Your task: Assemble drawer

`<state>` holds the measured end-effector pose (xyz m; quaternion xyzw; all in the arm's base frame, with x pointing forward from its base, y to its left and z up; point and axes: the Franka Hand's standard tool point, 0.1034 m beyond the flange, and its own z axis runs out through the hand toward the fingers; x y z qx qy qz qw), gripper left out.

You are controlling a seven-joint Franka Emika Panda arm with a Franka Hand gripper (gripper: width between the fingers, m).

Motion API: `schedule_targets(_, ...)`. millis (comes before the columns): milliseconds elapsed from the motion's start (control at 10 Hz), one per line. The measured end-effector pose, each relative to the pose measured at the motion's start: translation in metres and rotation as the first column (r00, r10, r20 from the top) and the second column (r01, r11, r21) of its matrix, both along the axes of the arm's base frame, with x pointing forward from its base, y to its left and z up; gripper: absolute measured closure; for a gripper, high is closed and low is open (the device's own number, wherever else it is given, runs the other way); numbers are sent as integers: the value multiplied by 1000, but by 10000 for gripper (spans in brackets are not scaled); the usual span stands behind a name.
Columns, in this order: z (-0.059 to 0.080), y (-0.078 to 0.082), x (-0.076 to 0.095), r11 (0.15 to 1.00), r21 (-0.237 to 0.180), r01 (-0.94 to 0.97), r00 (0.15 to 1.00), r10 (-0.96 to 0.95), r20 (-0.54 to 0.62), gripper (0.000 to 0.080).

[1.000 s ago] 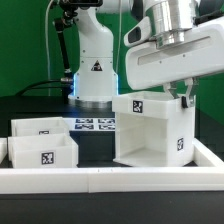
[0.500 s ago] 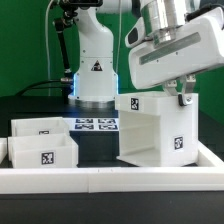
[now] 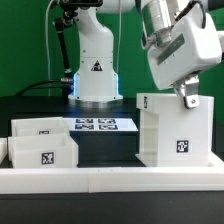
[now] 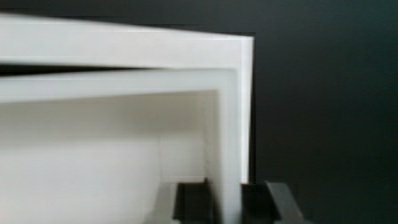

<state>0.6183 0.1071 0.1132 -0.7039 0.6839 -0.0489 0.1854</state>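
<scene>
Pinches shell [image 3: 172, 128] wall between jaws, upright on desk [image 3: 105, 145] at the exterior view's right; trays [image 3: 25, 155] at that view's left

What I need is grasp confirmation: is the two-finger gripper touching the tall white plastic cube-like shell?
Touching. The wrist view shows the gripper with its fingers against both faces of the tall white shell's thin wall, with no gap visible.

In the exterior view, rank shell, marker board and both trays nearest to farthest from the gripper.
1. shell: held by the gripper, exterior view's right.
2. marker board: middle.
3. front tray and back tray: exterior view's left, too close to call.
</scene>
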Motion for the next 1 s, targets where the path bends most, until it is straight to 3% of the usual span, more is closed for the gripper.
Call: schedule_targets(1000,-5,-3,23,1000,17,-11,1000,12,-25,740)
